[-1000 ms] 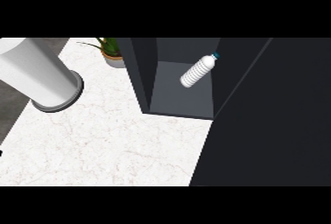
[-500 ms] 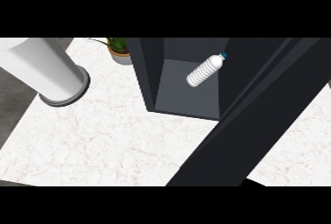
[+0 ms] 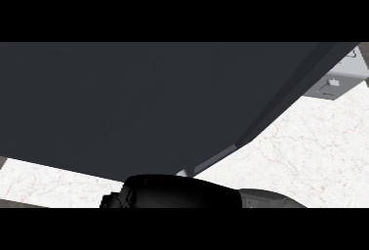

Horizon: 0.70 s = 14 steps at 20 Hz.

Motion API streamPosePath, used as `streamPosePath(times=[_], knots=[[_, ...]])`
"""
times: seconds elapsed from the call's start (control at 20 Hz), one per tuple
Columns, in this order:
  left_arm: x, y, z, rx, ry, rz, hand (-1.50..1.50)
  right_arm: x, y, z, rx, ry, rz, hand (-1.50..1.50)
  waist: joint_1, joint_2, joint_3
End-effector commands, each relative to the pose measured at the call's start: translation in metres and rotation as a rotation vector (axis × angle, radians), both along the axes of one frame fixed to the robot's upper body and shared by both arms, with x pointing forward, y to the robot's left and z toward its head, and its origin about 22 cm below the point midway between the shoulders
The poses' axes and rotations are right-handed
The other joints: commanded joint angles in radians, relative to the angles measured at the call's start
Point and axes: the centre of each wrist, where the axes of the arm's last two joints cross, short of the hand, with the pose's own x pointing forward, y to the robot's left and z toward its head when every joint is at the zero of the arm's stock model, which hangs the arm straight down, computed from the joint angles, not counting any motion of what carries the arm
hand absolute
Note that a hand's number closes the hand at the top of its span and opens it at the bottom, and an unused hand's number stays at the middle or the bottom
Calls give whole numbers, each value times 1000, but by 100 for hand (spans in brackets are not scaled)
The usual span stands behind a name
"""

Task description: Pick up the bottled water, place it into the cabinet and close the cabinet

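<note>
Dark grey cabinet panel (image 3: 144,102) fills the view above white marble counter (image 3: 317,146); black hand (image 3: 173,193) below, finger state unclear

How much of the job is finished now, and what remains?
Placing looks done: a moment ago the bottle lay inside the cabinet, though now it is hidden. In hand: the dark cabinet door fills most of the view, with a black hand at the lower edge. Left: whether the door is fully shut cannot be seen.
</note>
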Motion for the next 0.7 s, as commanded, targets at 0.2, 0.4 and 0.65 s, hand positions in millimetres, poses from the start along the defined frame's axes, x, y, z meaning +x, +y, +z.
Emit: streamPosePath(times=[0.2, 0.4, 0.65], knots=[[-37, 16, -3, -23, -1, 47, -150, 49, 34, 17, -44, 200, -20, 150, -64, 1, 7], [-57, 21, -9, -20, 11, 77, -150, 83, 24, -1, -28, 262, -32, 150, -87, 4, 7], [-52, 40, 4, 0, 0, 97, -150, 115, 6, -22, -12, 298, -88, 150, -109, 6, 7]])
